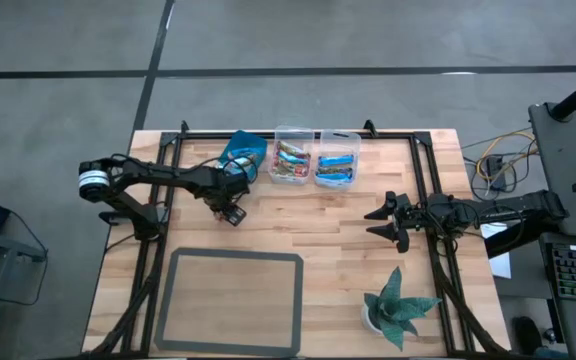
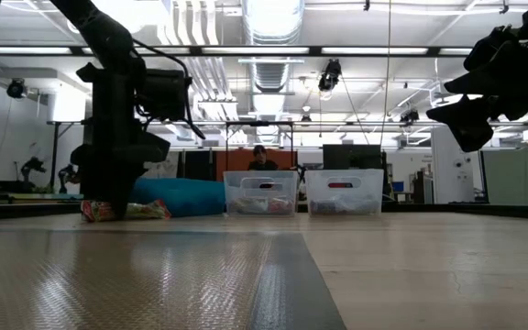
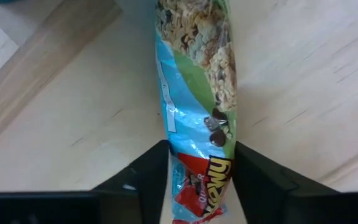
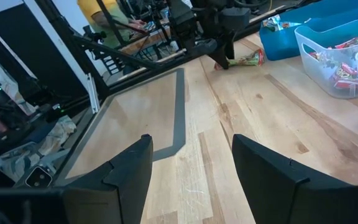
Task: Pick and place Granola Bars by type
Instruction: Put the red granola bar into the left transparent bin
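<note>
A granola bar (image 3: 197, 81) in a green-and-blue wrapper with a red label lies flat on the wooden table, just in front of the teal bin (image 1: 251, 146). My left gripper (image 3: 201, 165) points down over it, closing on it near its red-label end; it also shows in the high view (image 1: 230, 208) and the low view (image 2: 108, 197). My right gripper (image 1: 376, 222) hovers open above the table's right side with nothing between its fingers (image 4: 191, 149). More bars lie in the two clear bins. My left gripper is closing on the granola bar's two long sides (image 3: 224, 169) with its two fingers, close to the red-label end. The fingers come from above, pointing down, and lie across the bar. The bar lies flat on the table (image 2: 145, 211), its other end reaching out past the fingers.
Two clear bins stand at the far edge, one (image 1: 293, 131) with reddish-brown bars, one (image 1: 340, 135) with blue bars. A grey mat (image 1: 233, 258) lies at the near left. A small potted plant (image 1: 398, 308) stands at the near right. Black frame rails border the table.
</note>
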`<state>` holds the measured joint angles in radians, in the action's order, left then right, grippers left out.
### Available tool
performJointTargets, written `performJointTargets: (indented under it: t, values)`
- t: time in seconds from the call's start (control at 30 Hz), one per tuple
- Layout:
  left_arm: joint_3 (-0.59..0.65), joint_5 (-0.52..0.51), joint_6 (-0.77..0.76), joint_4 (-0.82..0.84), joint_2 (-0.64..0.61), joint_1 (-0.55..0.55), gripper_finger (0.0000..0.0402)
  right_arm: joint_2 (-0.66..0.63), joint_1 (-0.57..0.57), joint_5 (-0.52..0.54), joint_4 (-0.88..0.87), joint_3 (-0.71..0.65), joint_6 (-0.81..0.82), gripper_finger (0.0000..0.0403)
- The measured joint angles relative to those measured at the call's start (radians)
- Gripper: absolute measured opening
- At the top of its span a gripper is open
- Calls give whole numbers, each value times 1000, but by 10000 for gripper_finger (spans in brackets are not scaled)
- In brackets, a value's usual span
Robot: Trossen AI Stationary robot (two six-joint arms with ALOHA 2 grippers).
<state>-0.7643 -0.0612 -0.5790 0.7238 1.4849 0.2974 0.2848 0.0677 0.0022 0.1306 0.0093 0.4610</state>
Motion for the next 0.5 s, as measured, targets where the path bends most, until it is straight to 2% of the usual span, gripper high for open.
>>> performJointTargets:
  t: [0.23, 0.5]
  values:
    - [-56, 52, -11, 45, 0, -25, 99, 0, 0, 0, 0, 0, 0, 210]
    - [-241, 82, 21, 199, 0, -77, 27, 0, 0, 0, 0, 0, 0, 210]
